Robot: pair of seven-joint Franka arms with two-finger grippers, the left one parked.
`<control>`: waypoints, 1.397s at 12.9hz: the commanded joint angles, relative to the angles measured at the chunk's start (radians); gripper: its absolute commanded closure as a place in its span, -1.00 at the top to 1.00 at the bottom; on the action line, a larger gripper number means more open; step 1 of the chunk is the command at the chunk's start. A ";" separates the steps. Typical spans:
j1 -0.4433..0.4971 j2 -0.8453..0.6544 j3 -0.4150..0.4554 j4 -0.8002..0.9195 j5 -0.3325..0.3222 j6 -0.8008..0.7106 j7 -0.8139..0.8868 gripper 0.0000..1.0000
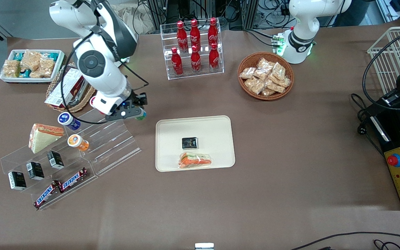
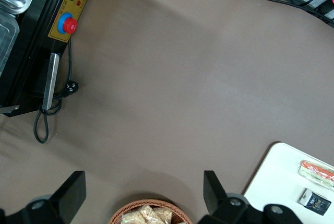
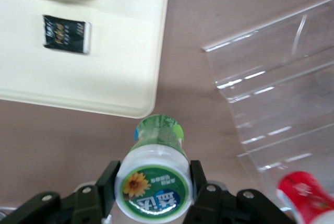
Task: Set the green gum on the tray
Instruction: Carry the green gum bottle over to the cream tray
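Above the brown table (image 1: 290, 146), between the clear stepped display stand (image 1: 109, 142) and the tray (image 1: 221, 121), the working arm's gripper (image 3: 154, 185) hangs with its two fingers (image 3: 107, 182) pressed against the sides of the green gum (image 3: 156, 174), holding the bottle by its white lid. The wrist camera looks down the bottle, showing the lid's green label with a yellow flower, the green body below it and bare tabletop underneath, just beside a rounded corner of the cream tray. From the front, the green gum (image 1: 140, 116) shows only as a small patch under the gripper (image 1: 135, 114). On the tray lie a small black packet (image 1: 189, 142) and a wrapped sandwich (image 1: 195, 160), the sandwich nearer the front camera. On the stand rest a blue gum bottle (image 1: 67, 120) and an orange gum bottle (image 1: 77, 142), with another sandwich (image 1: 43, 136), small black cartons (image 1: 35, 170) and Snickers bars (image 1: 61, 186) on the neighbouring steps. A red gum bottle (image 3: 302, 195) lies close to the gripper.
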 commanded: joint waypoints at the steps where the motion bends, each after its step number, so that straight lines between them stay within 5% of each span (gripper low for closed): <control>1: 0.033 0.092 0.004 0.046 0.019 0.053 0.098 -0.26; 9: 0.110 0.347 -0.001 0.094 -0.139 0.184 0.211 -0.26; 18: 0.121 0.471 -0.022 0.130 -0.185 0.283 0.227 -0.26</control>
